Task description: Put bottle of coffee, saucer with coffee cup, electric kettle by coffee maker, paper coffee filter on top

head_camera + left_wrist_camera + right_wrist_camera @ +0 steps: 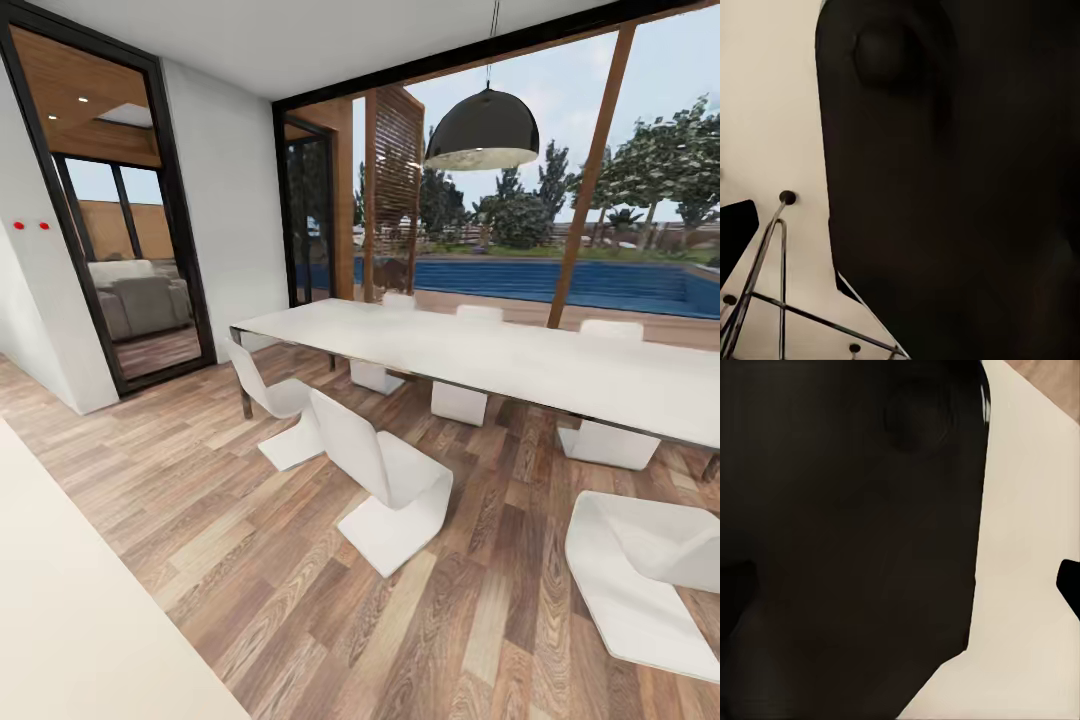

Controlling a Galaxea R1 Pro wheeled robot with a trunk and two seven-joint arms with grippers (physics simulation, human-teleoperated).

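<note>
Looking along each arm, both wrist views are blocked by a dark close body, so I cannot tell how the jaws stand; pale surface lies behind, with thin metal legs (772,262), perhaps a stool's. Farther off, the head view has a long white dining table (520,365), white chairs (385,480), a pendant lamp (482,130) and wood floor (300,600).

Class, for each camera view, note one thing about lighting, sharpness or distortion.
Head view: bright, even daylight, straight lines of the dining table stretched but not bowed by wide-angle perspective. Left wrist view: a dark, blurred mass up close, thin metal rods sharper. Right wrist view: similarly dark and unfocused against a pale surface.
</note>
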